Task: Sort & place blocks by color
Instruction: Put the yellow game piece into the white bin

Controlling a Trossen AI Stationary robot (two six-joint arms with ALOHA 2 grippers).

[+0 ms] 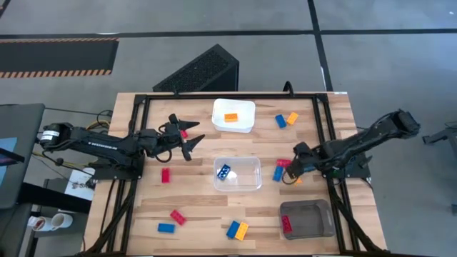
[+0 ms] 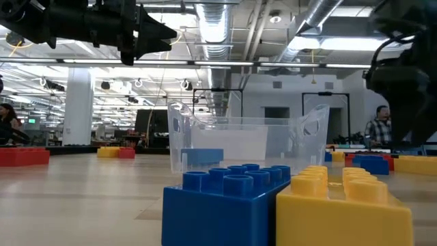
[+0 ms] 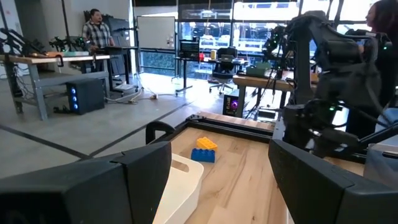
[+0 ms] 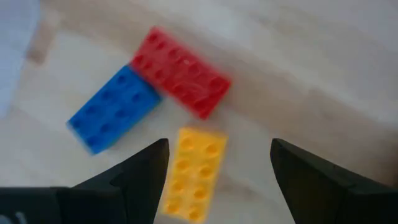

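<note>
My right gripper [image 4: 217, 163] hangs spread and empty just above a studded yellow block [image 4: 193, 173], which lies near a red block [image 4: 180, 70] and a blue block [image 4: 112, 107] on the pale wood-grain worktop [image 1: 193, 207]. My left gripper [image 1: 187, 137], also spread and empty, hovers near the white tray [image 1: 233, 115] holding one orange block [image 1: 230, 118]. A blue block [image 1: 223, 171] sits inside the clear plastic tray [image 1: 238, 173]; other blocks lie scattered around.
</note>
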